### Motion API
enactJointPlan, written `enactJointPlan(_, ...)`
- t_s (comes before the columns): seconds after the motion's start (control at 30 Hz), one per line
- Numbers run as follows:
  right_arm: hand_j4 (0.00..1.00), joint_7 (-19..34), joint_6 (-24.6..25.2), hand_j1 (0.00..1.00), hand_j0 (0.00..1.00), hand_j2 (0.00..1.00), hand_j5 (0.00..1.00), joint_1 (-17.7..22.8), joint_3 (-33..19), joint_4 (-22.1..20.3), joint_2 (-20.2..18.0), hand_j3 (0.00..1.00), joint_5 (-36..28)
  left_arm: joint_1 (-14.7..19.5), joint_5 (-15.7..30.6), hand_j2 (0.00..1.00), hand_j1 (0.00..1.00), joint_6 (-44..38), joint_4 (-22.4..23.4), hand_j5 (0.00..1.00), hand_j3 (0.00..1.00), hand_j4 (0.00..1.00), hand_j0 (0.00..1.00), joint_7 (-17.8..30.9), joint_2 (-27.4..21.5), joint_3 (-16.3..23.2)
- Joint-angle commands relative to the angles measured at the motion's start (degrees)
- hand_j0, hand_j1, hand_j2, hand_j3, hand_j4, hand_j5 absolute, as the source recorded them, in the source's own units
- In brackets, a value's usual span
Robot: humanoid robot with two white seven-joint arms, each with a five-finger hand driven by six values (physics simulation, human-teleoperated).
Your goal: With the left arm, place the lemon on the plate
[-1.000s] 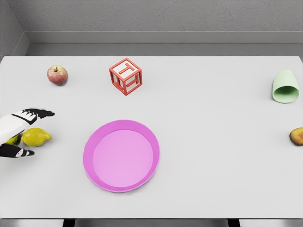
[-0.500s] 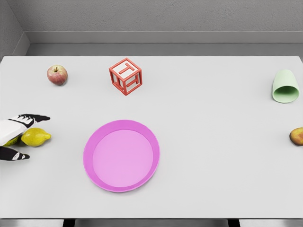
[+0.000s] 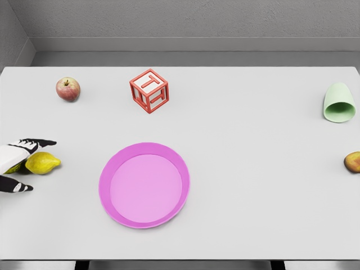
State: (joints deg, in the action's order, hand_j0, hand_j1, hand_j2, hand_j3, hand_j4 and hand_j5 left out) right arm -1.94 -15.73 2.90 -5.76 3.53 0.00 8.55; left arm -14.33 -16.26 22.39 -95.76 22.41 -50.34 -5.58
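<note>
A yellow lemon [image 3: 42, 162] lies on the white table near its left edge. My left hand [image 3: 22, 164] reaches in from the left edge around the lemon's left side, black-tipped fingers [image 3: 39, 143] spread above it and the thumb [image 3: 16, 187] below it; the hand is open and not closed on the fruit. The pink plate [image 3: 144, 219] sits to the right of the lemon, near the table's front middle, with nothing on it. The right arm is out of view.
A red apple [image 3: 67, 89] sits at the back left. A red letter cube [image 3: 149, 90] stands behind the plate. A pale green cup [image 3: 339, 103] lies on its side at the far right, and an orange-red fruit [image 3: 353, 162] sits at the right edge.
My left hand has drawn back to the left and slightly down, so less of it shows. The lemon stays in place.
</note>
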Motion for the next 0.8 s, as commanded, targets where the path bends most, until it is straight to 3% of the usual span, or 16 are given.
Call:
enactJointPlan(0.0, 1.00, 0.01, 0.00, 1.00, 1.00, 1.00, 1.00, 0.00, -0.04, -0.01, 0.00, 1.00, -0.02, 0.26, 0.26, 1.00, 1.00, -0.06, 0.40, 1.00, 1.00, 1.00, 1.00, -0.08, 0.07, 0.75)
enactJointPlan(0.1, 1.00, 0.01, 0.00, 1.00, 1.00, 1.00, 1.00, 0.00, -0.04, -0.01, 0.00, 1.00, -0.02, 2.20, 0.26, 1.00, 1.00, -0.06, 1.27, 1.00, 1.00, 1.00, 1.00, -0.08, 0.16, 2.33)
enactJointPlan(0.77, 1.00, 0.01, 0.00, 1.00, 1.00, 1.00, 1.00, 0.09, -0.04, -0.01, 0.00, 1.00, -0.02, 2.64, 1.14, 1.00, 1.00, 0.02, 0.92, 1.00, 1.00, 1.00, 1.00, -0.08, -0.72, 2.77)
